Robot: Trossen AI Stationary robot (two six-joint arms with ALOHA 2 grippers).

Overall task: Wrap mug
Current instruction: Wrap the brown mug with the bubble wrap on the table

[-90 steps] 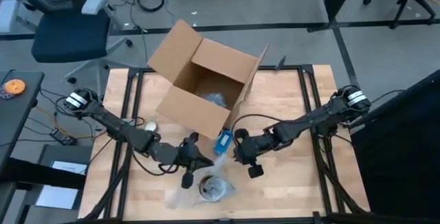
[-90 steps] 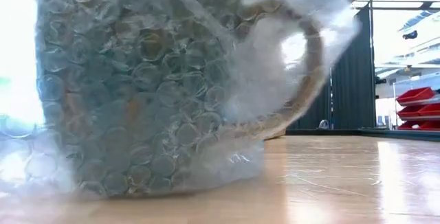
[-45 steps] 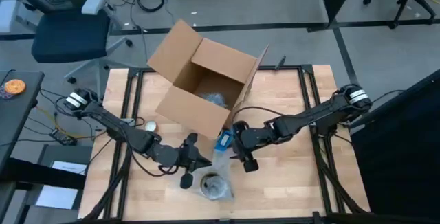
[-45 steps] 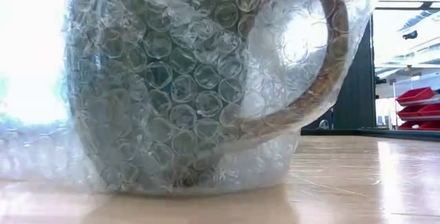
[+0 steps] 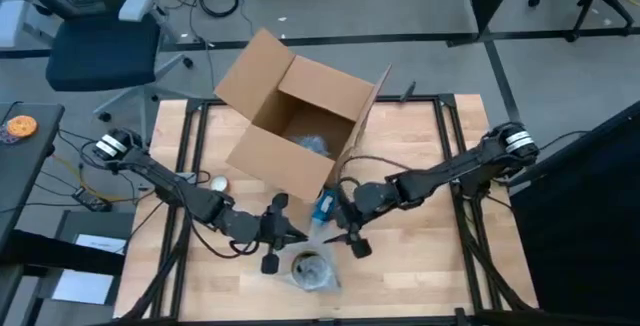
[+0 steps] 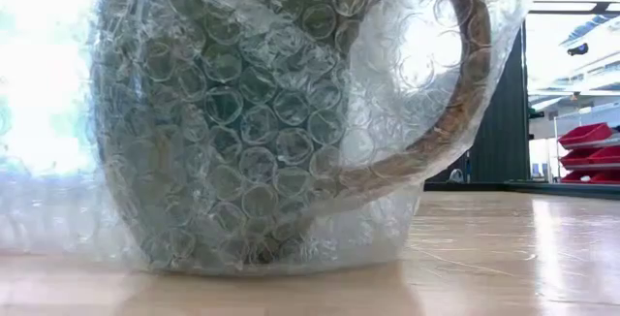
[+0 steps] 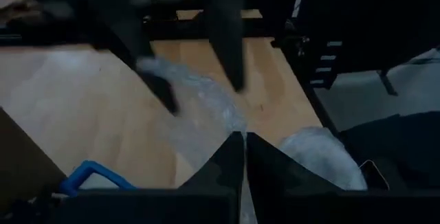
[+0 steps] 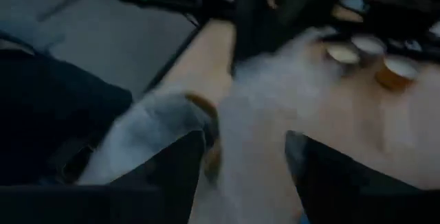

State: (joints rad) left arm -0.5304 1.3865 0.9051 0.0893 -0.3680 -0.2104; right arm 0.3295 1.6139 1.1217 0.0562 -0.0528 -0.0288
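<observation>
While no legible writing is seen, the mug (image 6: 242, 122), covered in bubble wrap (image 5: 322, 234), stands near the surface's (image 5: 420, 266) front edge. Behind it an open cardboard box (image 5: 290, 126) is crowded close. The left pincer (image 5: 283, 234) is pressed closed beside the wrap; the right pincer (image 5: 345, 234) is spread apart, nothing visibly gripped.

From above I see the mug (image 5: 310, 269) in its bubble wrap (image 5: 318, 256) near the table's (image 5: 420, 276) front edge. My left gripper (image 5: 283, 234) sits just beside it on the left, fingers together. My right gripper (image 5: 345, 236) sits on the other side, fingers spread over the wrap. An open cardboard box (image 5: 298, 126) stands behind them, a blue object (image 5: 325, 206) at its base
</observation>
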